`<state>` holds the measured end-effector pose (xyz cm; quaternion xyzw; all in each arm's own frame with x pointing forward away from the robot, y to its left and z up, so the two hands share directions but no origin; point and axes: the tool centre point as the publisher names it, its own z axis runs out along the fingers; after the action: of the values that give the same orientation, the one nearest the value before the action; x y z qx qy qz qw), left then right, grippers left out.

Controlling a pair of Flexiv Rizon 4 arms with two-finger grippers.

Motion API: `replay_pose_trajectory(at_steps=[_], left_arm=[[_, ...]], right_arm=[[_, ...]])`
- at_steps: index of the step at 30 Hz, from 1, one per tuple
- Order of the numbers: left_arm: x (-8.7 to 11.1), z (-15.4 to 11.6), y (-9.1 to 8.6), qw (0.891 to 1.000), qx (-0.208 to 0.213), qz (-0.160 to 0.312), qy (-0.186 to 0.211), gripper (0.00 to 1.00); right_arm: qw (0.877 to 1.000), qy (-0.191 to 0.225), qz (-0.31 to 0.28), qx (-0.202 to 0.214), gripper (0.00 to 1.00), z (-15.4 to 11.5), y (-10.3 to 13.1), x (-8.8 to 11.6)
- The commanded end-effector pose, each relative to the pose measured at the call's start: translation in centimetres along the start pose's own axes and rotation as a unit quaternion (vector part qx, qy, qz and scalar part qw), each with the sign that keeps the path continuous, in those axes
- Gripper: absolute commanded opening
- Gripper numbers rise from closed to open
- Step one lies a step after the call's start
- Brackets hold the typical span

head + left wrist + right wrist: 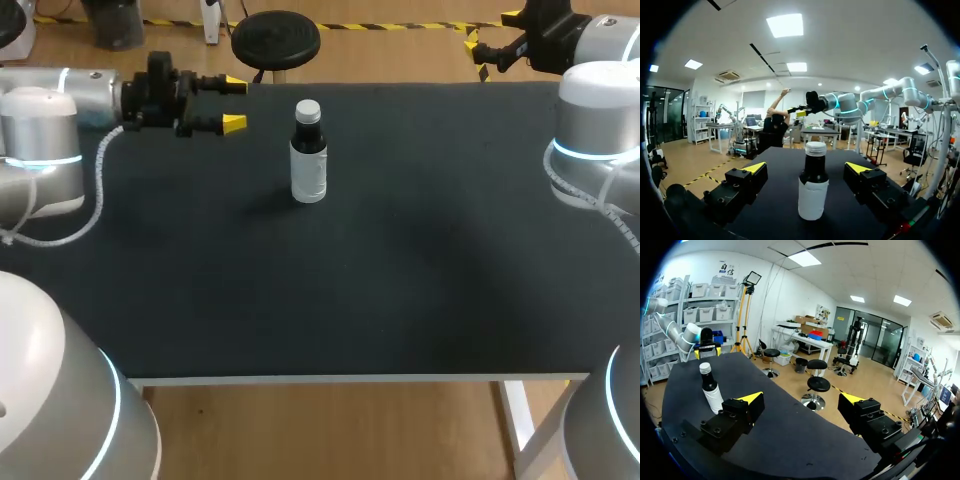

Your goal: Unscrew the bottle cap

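With the bottle (309,160) upright on the counter (400,300) ahead of the spread, empty left hand (234,104) and well apart from the spread right hand (802,399), an off-centre closure could tip it.

left pincer (232,104): open, pointing inward | right pincer (802,400): open, pointing inward

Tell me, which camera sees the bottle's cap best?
The left wrist view: the cap is close and big, straight ahead of the left gripper. The head view shows the cap small, from above. The right wrist view shows the cap small and far off, to one side of the right gripper.
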<state>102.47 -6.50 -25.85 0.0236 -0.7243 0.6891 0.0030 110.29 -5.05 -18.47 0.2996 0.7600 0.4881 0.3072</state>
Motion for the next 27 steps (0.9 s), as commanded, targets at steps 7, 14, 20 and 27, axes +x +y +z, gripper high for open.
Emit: replay_pose_trajectory(at_steps=[7, 14, 20, 27], left_arm=[[-0.8, 2.8, 1.0, 0.999, 0.005, -0.002, 0.043, 1.0], [-0.2, 4.4, 1.6, 0.998, 0.003, -0.004, 0.06, 1.0], [0.2, 5.5, 1.6, 0.997, 0.01, -0.009, 0.072, 1.0], [0.6, 6.7, 1.9, 0.997, 0.025, -0.011, 0.075, 1.0]], right_arm=[[1.0, 0.001, 0.0, 0.0, 1.0, 0.0, 0.0, 0.0], [1.0, 0.001, 0.0, 0.0, 1.0, 0.0, 0.0, 0.0], [1.0, 0.001, 0.0, 0.0, 1.0, 0.0, 0.0, 0.0], [1.0, 0.001, 0.0, 0.0, 1.0, 0.0, 0.0, 0.0]])
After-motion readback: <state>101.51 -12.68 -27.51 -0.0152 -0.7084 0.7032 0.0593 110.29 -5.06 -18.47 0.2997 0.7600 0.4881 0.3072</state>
